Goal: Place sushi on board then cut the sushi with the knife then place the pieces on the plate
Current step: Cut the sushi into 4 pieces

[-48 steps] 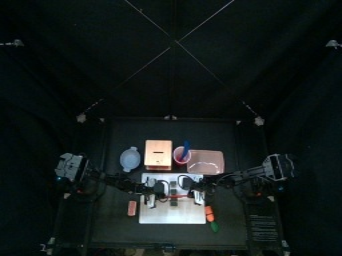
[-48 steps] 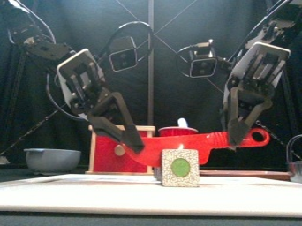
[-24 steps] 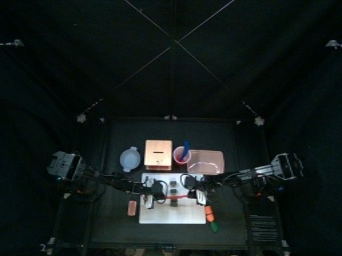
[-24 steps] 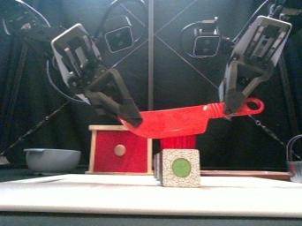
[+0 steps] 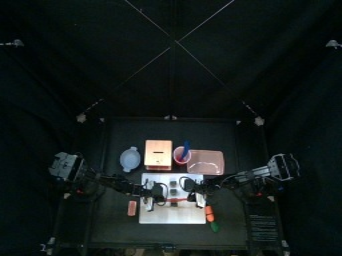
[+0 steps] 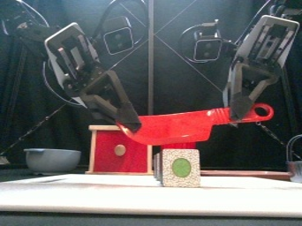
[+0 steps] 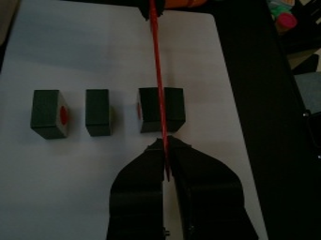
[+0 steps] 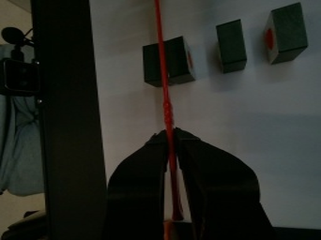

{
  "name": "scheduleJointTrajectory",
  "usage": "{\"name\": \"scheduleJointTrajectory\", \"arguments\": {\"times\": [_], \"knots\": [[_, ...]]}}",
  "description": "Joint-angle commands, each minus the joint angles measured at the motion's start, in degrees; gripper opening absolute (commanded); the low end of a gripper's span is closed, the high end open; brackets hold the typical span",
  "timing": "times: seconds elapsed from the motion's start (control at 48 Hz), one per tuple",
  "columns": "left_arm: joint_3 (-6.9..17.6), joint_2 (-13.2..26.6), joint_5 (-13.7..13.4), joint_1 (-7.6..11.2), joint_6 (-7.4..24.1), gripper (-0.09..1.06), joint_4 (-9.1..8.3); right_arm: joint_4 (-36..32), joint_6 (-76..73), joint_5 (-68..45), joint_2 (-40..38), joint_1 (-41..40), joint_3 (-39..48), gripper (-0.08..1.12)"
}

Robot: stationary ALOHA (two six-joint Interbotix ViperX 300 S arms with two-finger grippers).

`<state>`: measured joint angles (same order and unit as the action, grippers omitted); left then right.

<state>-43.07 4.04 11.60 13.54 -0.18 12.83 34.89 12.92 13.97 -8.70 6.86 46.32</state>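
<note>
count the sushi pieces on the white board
3, in a row on the white board: first piece under the red knife, second piece beside it, third piece at the row's end. None seems hidden.

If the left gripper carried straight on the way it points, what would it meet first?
Probably the largest sushi block, right under the red knife the left gripper grips; depth is unclear, so it might touch the white board beside it instead.
</note>
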Motion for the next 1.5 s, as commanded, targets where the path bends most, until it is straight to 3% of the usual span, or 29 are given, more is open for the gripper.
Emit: {"name": "scheduleJointTrajectory", "arguments": {"times": [0.021, 0.604, 1.5], "knots": [[1.41, -0.09, 0.35, 0.26, 0.09, 0.40, 0.35, 0.18, 0.09, -0.26, -0.18, 0.18, -0.62, 0.50], [1.49, 0.00, 0.26, 1.49, 0.00, 0.40, 0.79, 1.14, 0.00, -0.26, 0.44, 1.23, -0.70, 0.50], [1.67, 1.76, 0.44, 0.97, 0.44, 0.40, 0.79, 0.18, 0.18, -1.05, 2.46, 0.70, -0.97, 0.50]]}}
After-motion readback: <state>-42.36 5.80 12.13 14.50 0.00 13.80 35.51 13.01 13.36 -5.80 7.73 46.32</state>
